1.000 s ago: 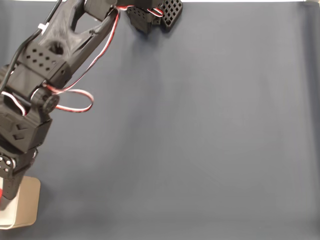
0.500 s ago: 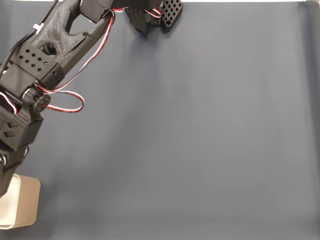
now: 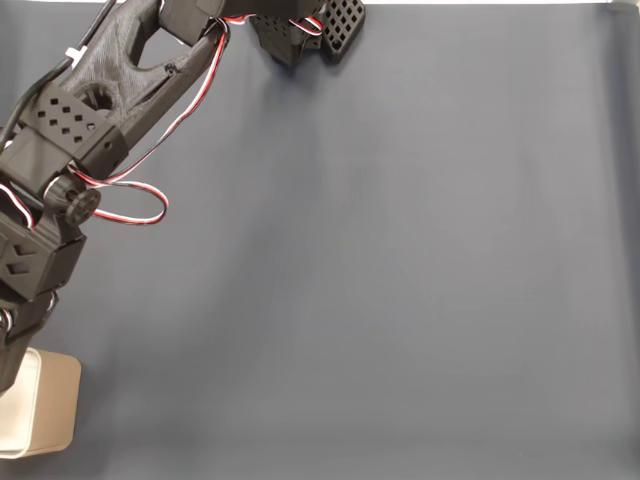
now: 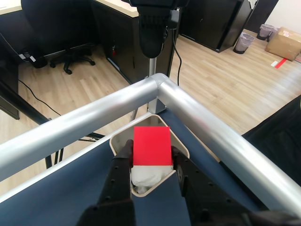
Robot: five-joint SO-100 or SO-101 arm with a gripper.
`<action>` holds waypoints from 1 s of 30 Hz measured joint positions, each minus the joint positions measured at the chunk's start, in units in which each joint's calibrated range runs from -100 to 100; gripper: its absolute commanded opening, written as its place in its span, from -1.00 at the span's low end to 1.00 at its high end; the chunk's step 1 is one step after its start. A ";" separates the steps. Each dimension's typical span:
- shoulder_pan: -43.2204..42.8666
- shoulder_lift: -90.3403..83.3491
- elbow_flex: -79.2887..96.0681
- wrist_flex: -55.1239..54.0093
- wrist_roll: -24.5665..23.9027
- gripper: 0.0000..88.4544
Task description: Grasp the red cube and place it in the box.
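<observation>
In the wrist view the red cube (image 4: pixel 151 145) sits clamped between the two black fingers (image 4: pixel 123 160) of my gripper (image 4: pixel 150 153), which is shut on it. The cube hangs directly over the box (image 4: pixel 114 140), whose beige rim and white inside show just beneath and behind it. In the fixed view the box (image 3: pixel 52 405) stands at the bottom left corner of the mat, and my arm (image 3: pixel 40 250) reaches down over its left part, covering the gripper and cube.
The dark blue mat (image 3: pixel 400 280) stretches to the right of the box. The arm's base (image 3: pixel 300 30) stands at the top edge. Silver frame rails (image 4: pixel 207 127) meet at the table corner right behind the box, with the floor beyond.
A second ago the arm shifted slightly to the left and upward over the box. Over the last half second nothing has moved.
</observation>
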 measured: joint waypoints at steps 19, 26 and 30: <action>0.00 0.00 0.00 0.00 0.00 -0.04; 0.00 0.00 0.00 -0.16 0.00 -0.01; 0.00 0.00 0.00 -0.16 0.00 0.00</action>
